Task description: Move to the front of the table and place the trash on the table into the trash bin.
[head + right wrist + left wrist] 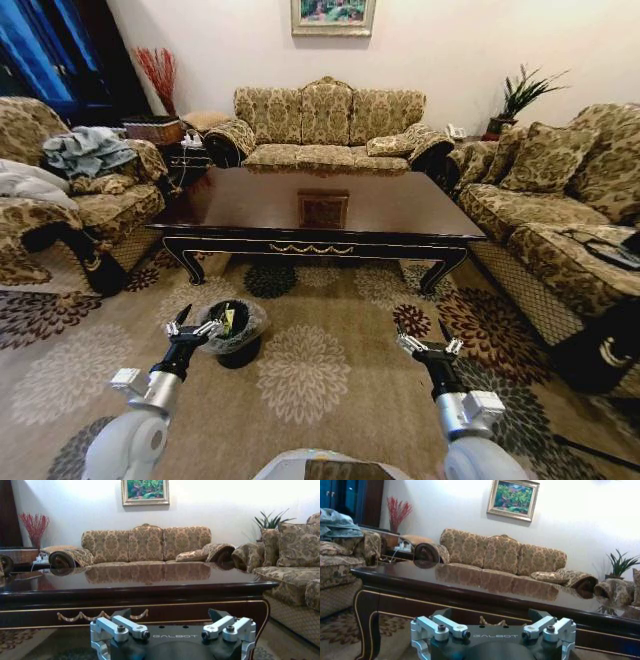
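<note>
We face the bench (400, 215), its glossy top bare of trash. The trash bin (232, 330) sits near left on the carpet, holding scraps. Our left end effector (193, 329) hovers beside it, the right end effector (428, 349) near right, both spread apart; we judge a final scan of the top worthwhile.

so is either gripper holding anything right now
Nothing is held. The left gripper hangs open beside the trash bin, and the right gripper is open over the carpet, both short of the table.
</note>
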You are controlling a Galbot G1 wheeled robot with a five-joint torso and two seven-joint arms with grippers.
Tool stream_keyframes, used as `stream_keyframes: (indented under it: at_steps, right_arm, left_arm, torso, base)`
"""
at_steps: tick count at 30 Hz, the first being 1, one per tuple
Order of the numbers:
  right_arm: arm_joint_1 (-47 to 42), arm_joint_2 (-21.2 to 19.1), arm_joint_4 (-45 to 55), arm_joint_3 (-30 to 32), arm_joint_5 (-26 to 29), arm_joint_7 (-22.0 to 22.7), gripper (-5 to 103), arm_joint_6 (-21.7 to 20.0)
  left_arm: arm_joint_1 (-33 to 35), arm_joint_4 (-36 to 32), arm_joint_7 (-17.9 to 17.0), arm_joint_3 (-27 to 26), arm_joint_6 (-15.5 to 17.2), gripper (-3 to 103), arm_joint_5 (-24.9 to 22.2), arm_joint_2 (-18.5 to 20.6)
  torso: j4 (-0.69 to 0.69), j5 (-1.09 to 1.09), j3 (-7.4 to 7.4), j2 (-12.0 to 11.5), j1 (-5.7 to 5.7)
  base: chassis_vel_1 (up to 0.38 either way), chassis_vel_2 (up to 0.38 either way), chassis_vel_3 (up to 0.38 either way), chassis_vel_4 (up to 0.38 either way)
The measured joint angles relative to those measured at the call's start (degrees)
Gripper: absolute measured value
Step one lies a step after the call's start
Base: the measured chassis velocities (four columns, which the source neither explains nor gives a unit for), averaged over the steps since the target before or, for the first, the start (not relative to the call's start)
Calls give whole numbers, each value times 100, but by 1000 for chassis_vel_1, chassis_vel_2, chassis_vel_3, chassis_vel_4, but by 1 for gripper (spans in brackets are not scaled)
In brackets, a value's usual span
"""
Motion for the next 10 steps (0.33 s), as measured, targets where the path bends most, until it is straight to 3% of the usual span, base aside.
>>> stream_keyframes:
  at_steps: [10]
  right_arm:
    - [1, 0, 0, -1, -1, 1, 100, -1]
  left_arm:
    - [0, 3, 0, 0, -4, 100, 1, 0]
  torso:
    - [0, 0, 0, 0, 0]
  base:
    - [0, 0, 0, 0]
